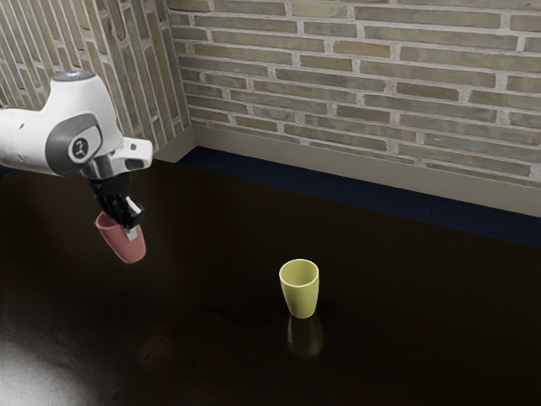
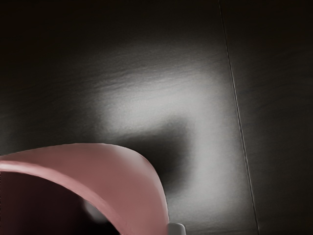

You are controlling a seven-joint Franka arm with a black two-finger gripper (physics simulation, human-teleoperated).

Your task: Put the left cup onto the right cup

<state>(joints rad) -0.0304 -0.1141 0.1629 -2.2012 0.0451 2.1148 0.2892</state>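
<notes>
A pink cup (image 1: 123, 241) hangs tilted above the dark table at the exterior view's left, with my black gripper (image 1: 125, 222) shut on its rim. In the wrist view the pink cup (image 2: 98, 181) looms large and blurred just under my hand, its shadow falling on the table below. A yellow-green cup (image 1: 299, 288) stands upright on the table, well off toward the exterior view's right of the gripper and lower than the pink cup.
The dark glossy wooden table (image 1: 406, 321) stretches around both cups. A brick wall (image 1: 363, 76) with a pale baseboard runs along the back, behind a dark blue strip (image 1: 372, 199).
</notes>
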